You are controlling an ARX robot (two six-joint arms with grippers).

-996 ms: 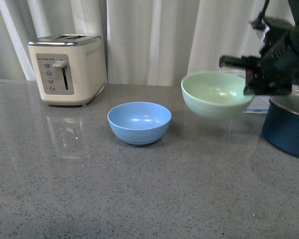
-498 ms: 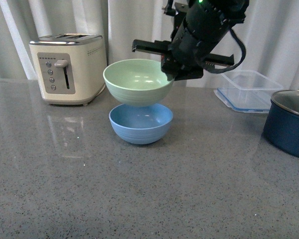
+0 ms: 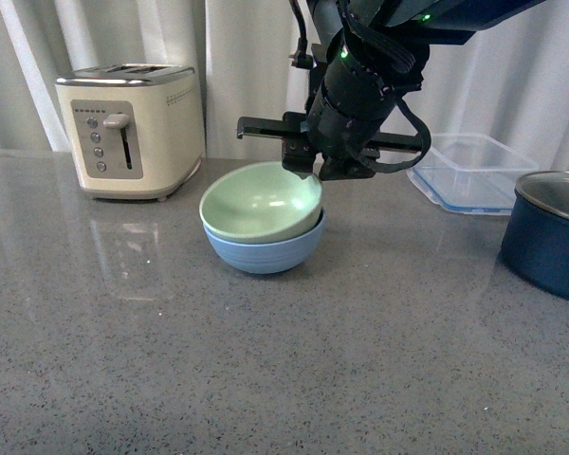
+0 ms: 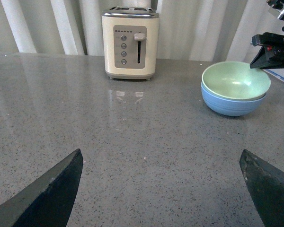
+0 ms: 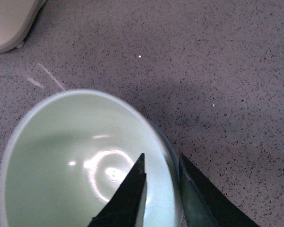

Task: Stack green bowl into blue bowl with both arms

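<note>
The pale mint-green bowl point(image 3: 259, 201) sits slightly tilted inside the light blue bowl point(image 3: 266, 251) in the middle of the grey counter. My right gripper point(image 3: 308, 171) is shut on the green bowl's far right rim, one finger inside and one outside. In the right wrist view the green bowl point(image 5: 75, 161) fills the lower left, with my right gripper point(image 5: 163, 163) pinching its rim and a sliver of the blue bowl's rim beside it. In the left wrist view both bowls point(image 4: 235, 82) show stacked far off; my left gripper point(image 4: 161, 165) is open and empty over bare counter.
A cream toaster point(image 3: 131, 131) stands at the back left. A clear plastic container point(image 3: 472, 171) lies at the back right, and a dark navy pot with a glass lid point(image 3: 550, 232) stands at the right edge. White curtains hang behind the counter.
My right gripper has carried the green bowl left from beside the pot to above the blue bowl, then lowered it into the blue bowl.
</note>
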